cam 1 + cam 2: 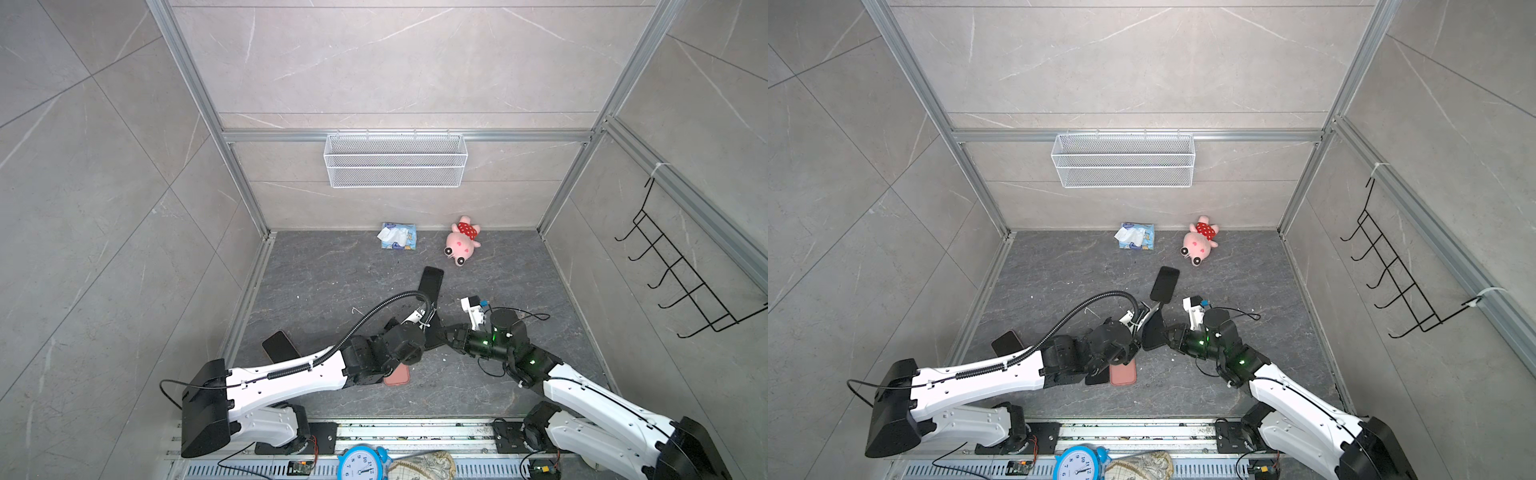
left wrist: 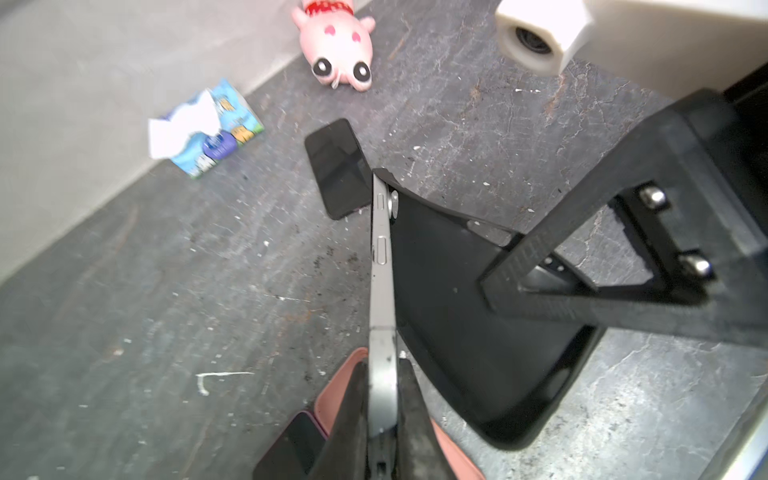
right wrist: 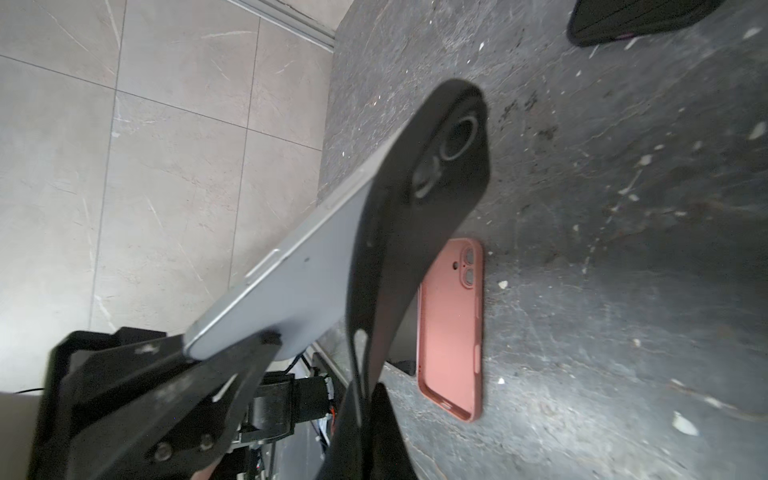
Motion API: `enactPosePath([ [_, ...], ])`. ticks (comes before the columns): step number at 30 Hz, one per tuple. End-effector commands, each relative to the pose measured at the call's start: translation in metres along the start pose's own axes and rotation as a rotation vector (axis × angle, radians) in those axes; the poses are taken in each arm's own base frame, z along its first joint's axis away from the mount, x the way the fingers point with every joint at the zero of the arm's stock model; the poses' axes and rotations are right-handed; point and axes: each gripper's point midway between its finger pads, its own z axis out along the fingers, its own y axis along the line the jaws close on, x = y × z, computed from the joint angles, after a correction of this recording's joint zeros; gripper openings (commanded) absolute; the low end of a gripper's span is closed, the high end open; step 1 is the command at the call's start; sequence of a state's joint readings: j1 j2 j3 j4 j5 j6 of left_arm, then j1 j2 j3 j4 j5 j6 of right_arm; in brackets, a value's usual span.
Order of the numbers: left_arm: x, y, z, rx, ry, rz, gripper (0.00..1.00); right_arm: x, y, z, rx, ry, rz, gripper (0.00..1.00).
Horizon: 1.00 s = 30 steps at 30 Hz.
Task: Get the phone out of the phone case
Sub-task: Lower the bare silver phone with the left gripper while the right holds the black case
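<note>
Separation underway: phone (image 2: 382, 266) clamped in left pincer (image 2: 382, 395), phone case (image 2: 457, 311) pinched by right pincer (image 3: 363, 415), camera end not yet freed. Pulling apart is needed.

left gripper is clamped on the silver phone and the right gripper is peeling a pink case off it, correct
No, that case is black, not pink. The right wrist view shows the right gripper pinching the black case, bent away from the silver phone, while the pink case lies flat on the table. The left gripper is indeed clamped on the phone.
</note>
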<state>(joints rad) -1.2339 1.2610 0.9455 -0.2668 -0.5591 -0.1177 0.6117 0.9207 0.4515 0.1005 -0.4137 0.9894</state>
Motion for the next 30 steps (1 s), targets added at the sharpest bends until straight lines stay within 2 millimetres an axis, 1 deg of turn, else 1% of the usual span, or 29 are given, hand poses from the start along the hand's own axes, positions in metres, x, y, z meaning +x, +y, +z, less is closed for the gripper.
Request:
enactPosePath([
  [1, -0.051, 0.02, -0.046, -0.079, -0.202, -0.006, 0.02, 0.004, -0.063, -0.017, 0.305, -0.031, -0.018, 0.0],
  [2, -0.057, 0.021, -0.053, -0.085, -0.223, 0.003, 0.02, 0.003, -0.069, -0.022, 0.345, -0.037, -0.029, 0.0],
  [5, -0.064, 0.018, -0.07, -0.1, -0.256, 0.049, 0.02, -0.002, -0.079, -0.034, 0.433, -0.054, -0.06, 0.0],
  [7, -0.062, 0.017, -0.076, -0.115, -0.252, 0.085, 0.02, -0.007, -0.083, -0.039, 0.474, -0.053, -0.075, 0.0],
  [8, -0.057, 0.015, -0.076, -0.123, -0.238, 0.107, 0.02, -0.01, -0.085, -0.042, 0.499, -0.053, -0.082, 0.0],
  [9, -0.053, 0.014, -0.073, -0.127, -0.219, 0.117, 0.02, -0.014, -0.084, -0.046, 0.515, -0.059, -0.09, 0.0],
  [11, -0.035, 0.008, -0.061, -0.137, -0.145, 0.143, 0.02, -0.026, -0.078, -0.059, 0.54, -0.096, -0.105, 0.0],
  [14, -0.009, -0.002, -0.039, -0.186, -0.038, 0.194, 0.02, -0.046, -0.065, -0.087, 0.597, -0.162, -0.141, 0.0],
  [17, 0.01, -0.014, -0.018, -0.229, 0.071, 0.261, 0.01, -0.054, -0.052, -0.101, 0.596, -0.176, -0.153, 0.0],
  [20, 0.021, -0.02, -0.008, -0.28, 0.174, 0.305, 0.0, -0.051, -0.047, -0.103, 0.579, -0.161, -0.143, 0.0],
  [23, 0.028, -0.028, -0.009, -0.331, 0.246, 0.365, 0.0, -0.045, -0.049, -0.103, 0.561, -0.15, -0.124, 0.0],
  [25, 0.037, -0.032, -0.009, -0.365, 0.322, 0.402, 0.0, -0.037, -0.051, -0.098, 0.53, -0.129, -0.105, 0.0],
  [26, 0.042, -0.037, -0.008, -0.368, 0.35, 0.417, 0.0, -0.034, -0.052, -0.094, 0.519, -0.116, -0.095, 0.0],
  [28, 0.049, -0.055, -0.004, -0.365, 0.379, 0.458, 0.0, -0.027, -0.058, -0.089, 0.509, -0.092, -0.081, 0.0],
  [30, 0.055, -0.066, 0.001, -0.379, 0.407, 0.484, 0.0, -0.023, -0.062, -0.087, 0.508, -0.083, -0.072, 0.0],
])
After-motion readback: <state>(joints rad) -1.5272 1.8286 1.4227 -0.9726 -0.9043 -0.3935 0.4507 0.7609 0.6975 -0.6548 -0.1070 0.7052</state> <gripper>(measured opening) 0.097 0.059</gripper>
